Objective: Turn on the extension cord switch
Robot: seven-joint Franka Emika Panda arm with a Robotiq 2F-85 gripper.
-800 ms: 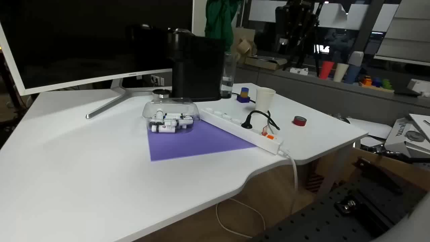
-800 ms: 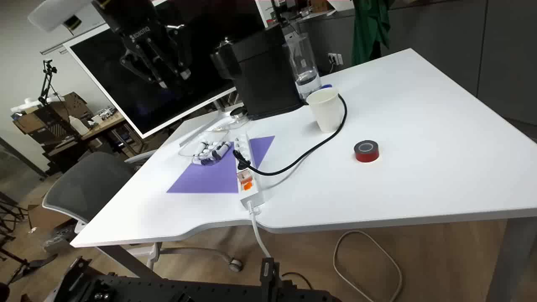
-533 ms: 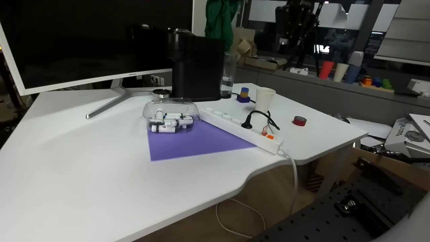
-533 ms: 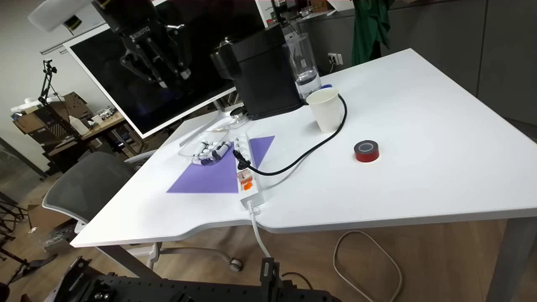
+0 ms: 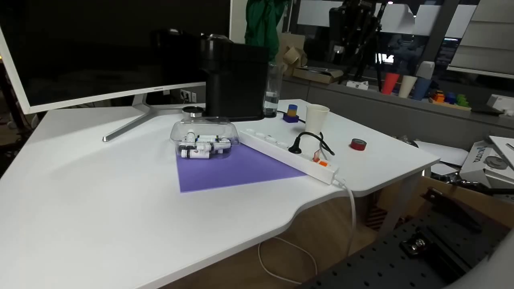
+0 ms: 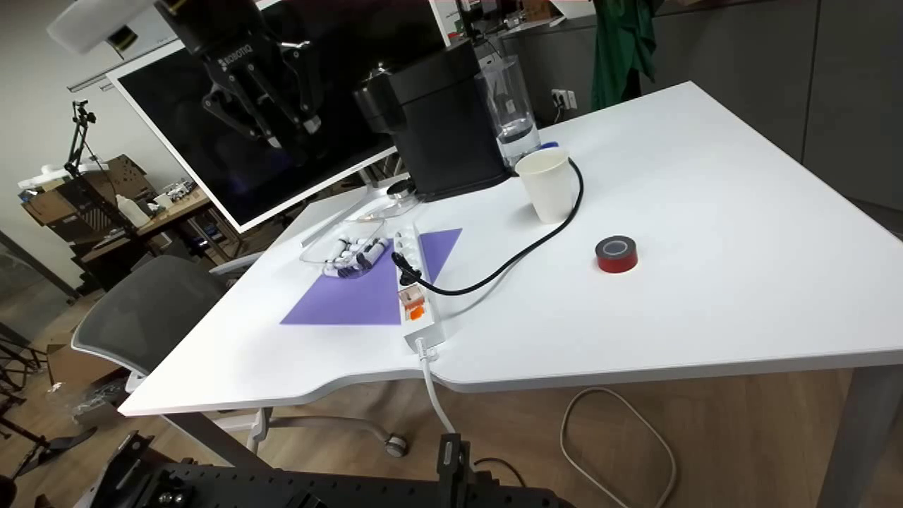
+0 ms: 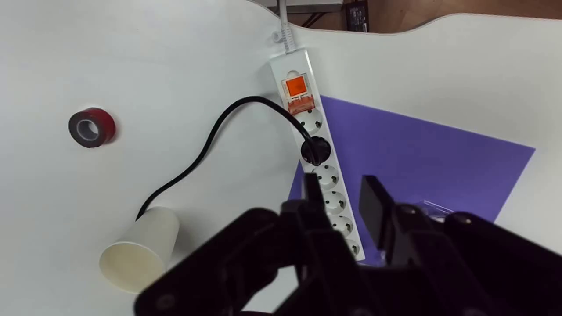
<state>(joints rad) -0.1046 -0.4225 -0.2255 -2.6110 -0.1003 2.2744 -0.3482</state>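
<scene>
The white extension cord strip (image 5: 277,152) lies on the table, partly over a purple sheet. It also shows in an exterior view (image 6: 425,330) and the wrist view (image 7: 326,176). Its orange switch (image 7: 296,86) sits near the cable end and also shows in both exterior views (image 5: 323,163) (image 6: 417,312). A see-through orange cover (image 7: 301,104) stands flipped up beside the switch. A black plug (image 7: 316,150) fills one socket. My gripper (image 6: 293,134) hangs high above the table, open and empty. In the wrist view its fingers (image 7: 340,188) overlap the strip's far sockets, away from the switch.
A white paper cup (image 6: 547,187) stands beside the black cord. A red tape roll (image 6: 616,255) lies nearby. A clear box of white vials (image 5: 204,140) rests on the purple sheet (image 5: 233,170). A black coffee machine (image 5: 237,80) and a large monitor (image 5: 100,48) stand behind.
</scene>
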